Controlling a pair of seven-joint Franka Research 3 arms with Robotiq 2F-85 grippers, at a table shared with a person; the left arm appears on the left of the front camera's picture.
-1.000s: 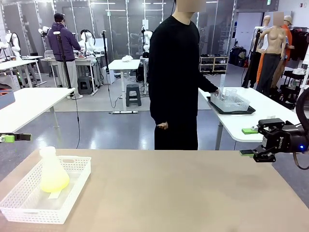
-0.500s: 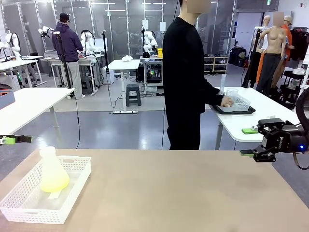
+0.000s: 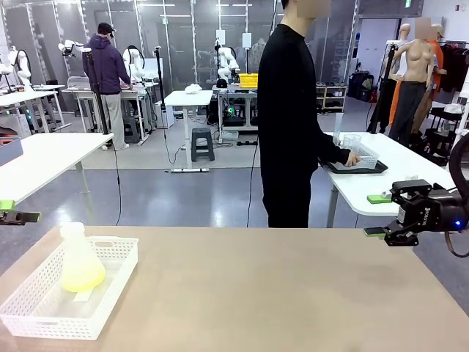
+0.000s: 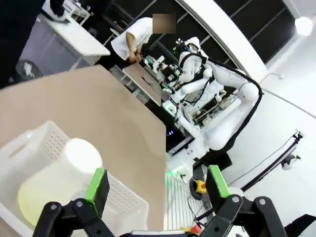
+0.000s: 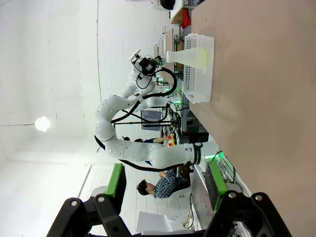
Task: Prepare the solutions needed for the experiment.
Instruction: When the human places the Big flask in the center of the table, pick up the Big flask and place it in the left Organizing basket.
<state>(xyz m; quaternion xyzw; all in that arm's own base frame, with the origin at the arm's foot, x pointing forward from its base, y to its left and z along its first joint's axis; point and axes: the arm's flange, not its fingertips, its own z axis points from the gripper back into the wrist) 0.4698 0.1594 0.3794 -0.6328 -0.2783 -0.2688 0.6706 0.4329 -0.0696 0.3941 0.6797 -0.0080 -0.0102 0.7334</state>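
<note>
On the near left of your tan table (image 3: 278,293) sits a white perforated plastic basket (image 3: 110,293), and standing upright in it is a frosted white conical flask (image 3: 79,260). The flask holds the solutions (image 3: 83,279), a shallow layer of pale lemon-yellow liquid pooled in its wide base, with the narrow neck above it looking empty. A small pale strip lies on the basket floor just in front of the flask; you cannot tell what it is. Your left gripper (image 3: 9,210) hangs at the left edge of the scene, off the table's far left corner and apart from the basket; in the left wrist view that gripper (image 4: 157,183) has its green-padded fingers spread wide with nothing between them, and the basket (image 4: 49,143) and flask (image 4: 74,163) lie below and beyond them. Your right gripper (image 3: 379,215) hovers past the table's far right edge, its jaws parted and empty; in the right wrist view its fingers (image 5: 165,185) stand apart with nothing gripped, and the basket (image 5: 200,64) with the flask (image 5: 185,56) shows far across the tabletop. Behind the table a person in black stands side-on, one hand (image 3: 353,158) resting at a second white basket (image 3: 364,156) on a dark tray on the far right table; you cannot make out what that basket holds.
</note>
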